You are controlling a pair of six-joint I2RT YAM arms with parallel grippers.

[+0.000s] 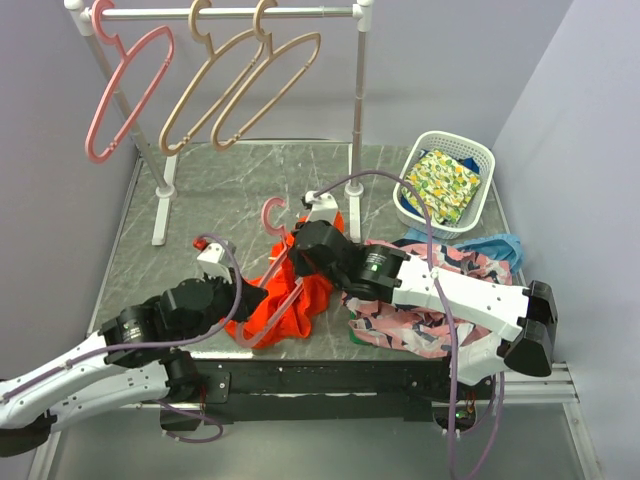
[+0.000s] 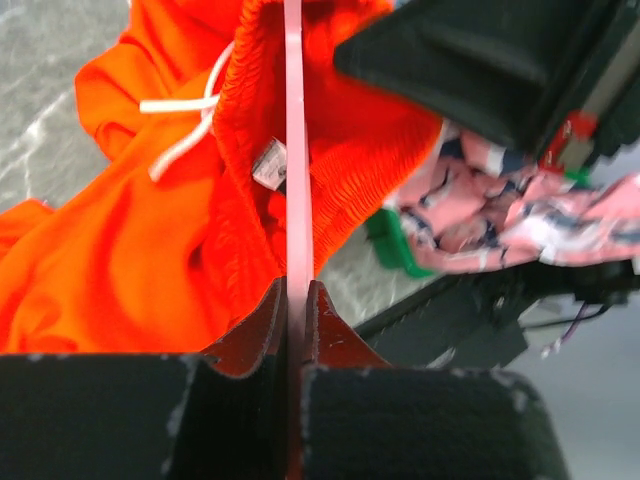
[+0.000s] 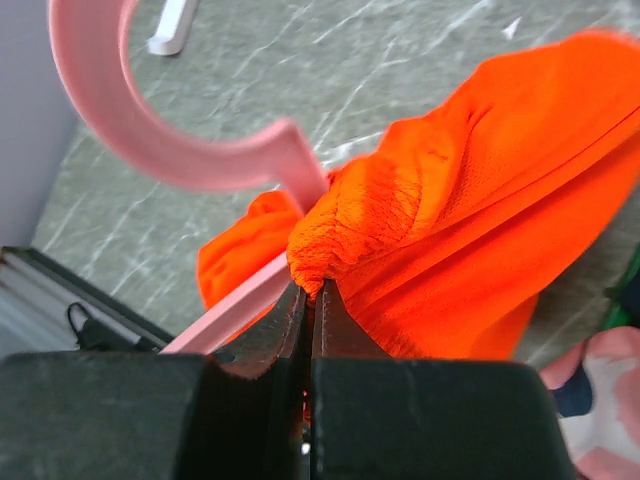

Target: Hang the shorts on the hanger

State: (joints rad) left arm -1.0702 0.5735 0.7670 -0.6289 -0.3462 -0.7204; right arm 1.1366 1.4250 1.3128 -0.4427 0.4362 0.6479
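The orange-red shorts [image 1: 300, 305] lie bunched at the table's near middle, draped over a pink hanger whose hook [image 1: 272, 212] sticks up behind them. My left gripper [image 1: 255, 295] is shut on the hanger's thin pink bar [image 2: 293, 200]; it shows in the left wrist view [image 2: 293, 295] with the shorts [image 2: 150, 250] and white drawstring [image 2: 185, 120] beside the bar. My right gripper [image 1: 297, 255] is shut on the shorts' bunched edge [image 3: 340, 230]; it shows in the right wrist view [image 3: 313, 288], just below the hanger hook [image 3: 150, 140].
A white rail [image 1: 230, 12] at the back holds another pink hanger [image 1: 125, 90] and two tan hangers [image 1: 235, 90]. A white basket [image 1: 480, 160] with yellow-green floral cloth stands at the right. A pink, navy and white patterned garment [image 1: 420, 320] lies under my right arm.
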